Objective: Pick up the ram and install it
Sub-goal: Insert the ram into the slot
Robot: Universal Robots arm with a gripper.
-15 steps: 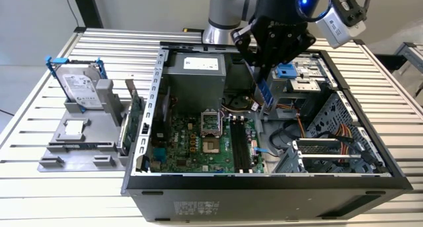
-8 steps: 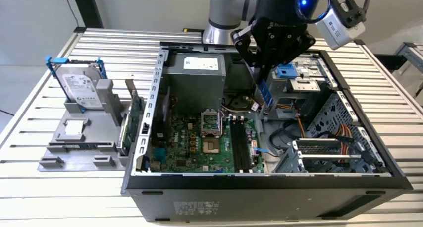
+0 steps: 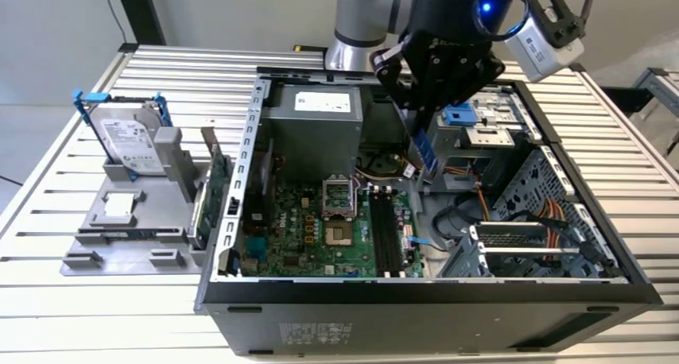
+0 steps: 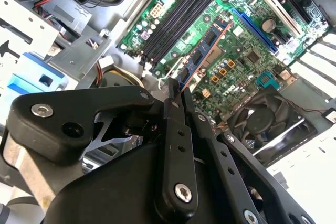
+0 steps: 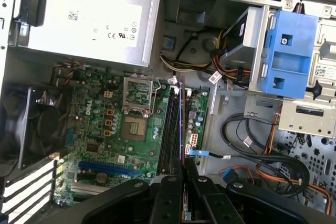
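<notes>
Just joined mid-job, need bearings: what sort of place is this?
Likely a PC assembly bench: an open case lies on a slatted table, a hard drive stands in a holder beside it, and the gripper holds the ram.

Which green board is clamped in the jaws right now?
The ram, the narrow stick hanging from the gripper over the open case; the larger expansion card stands outside, in the grey holder.

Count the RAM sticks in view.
2: the ram, held by the gripper above the motherboard in the open case, and another stick lying in the grey holder beside the case. The memory slots look empty; others may be hidden.
</notes>
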